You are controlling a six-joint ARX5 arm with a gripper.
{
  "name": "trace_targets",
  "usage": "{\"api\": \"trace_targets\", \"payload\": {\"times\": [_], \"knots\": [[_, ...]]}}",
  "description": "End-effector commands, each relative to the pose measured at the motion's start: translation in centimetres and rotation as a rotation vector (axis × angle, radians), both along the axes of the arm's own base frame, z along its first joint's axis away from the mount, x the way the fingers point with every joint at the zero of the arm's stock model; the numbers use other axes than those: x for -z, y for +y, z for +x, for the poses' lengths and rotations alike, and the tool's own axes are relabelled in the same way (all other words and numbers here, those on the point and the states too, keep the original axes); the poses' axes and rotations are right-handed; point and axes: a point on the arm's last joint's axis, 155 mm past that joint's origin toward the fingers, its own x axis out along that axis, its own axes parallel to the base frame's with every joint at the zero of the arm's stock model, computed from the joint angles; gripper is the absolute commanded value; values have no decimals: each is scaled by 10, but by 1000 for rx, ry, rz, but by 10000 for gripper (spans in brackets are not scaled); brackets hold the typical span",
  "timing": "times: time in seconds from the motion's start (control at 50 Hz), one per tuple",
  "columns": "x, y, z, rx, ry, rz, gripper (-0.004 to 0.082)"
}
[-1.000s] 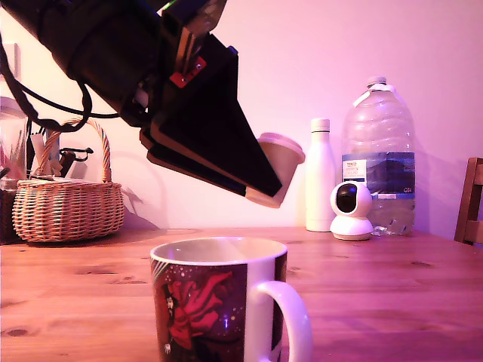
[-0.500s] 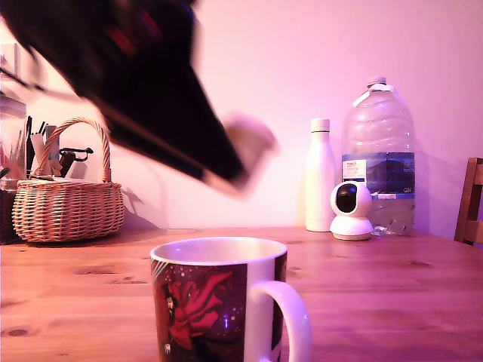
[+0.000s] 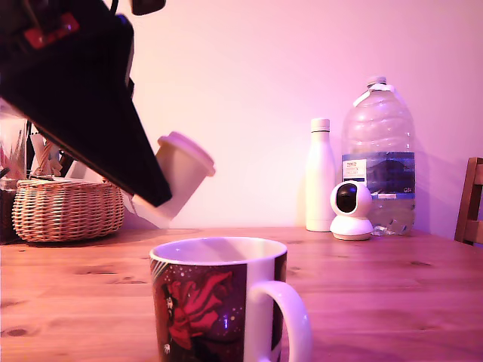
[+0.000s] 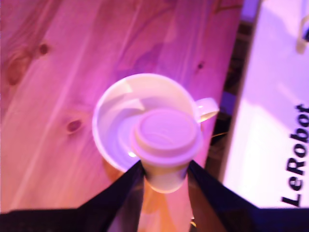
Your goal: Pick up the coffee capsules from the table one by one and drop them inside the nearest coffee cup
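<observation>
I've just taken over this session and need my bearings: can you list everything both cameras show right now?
coffee capsule: one, cream-beige, held tilted in the air above the mug
coffee cup: one, white with a dark print of a red-caped figure, on the near part of the table; the wrist view shows no capsule in the part of its inside that can be seen
table: one, reddish-brown wood with knots
wicker basket: one, tan, at the back on the exterior view's left
white bottle: one, at the back by the wall
water jug: one, clear with a blue label, beside the bottle
small camera: one, white, in front of the jug
chair: part of one, wooden, at the exterior view's right edge
end effector: one, black, shut on the capsule
</observation>
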Motion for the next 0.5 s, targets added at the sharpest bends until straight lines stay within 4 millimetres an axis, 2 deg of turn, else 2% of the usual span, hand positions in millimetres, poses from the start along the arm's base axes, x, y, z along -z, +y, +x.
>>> {"api": "trace_targets", "payload": {"times": [0.0, 0.48], "knots": [[9, 3, -2, 4, 11, 28, 200], [7, -16, 8, 102, 6, 150, 200]]}}
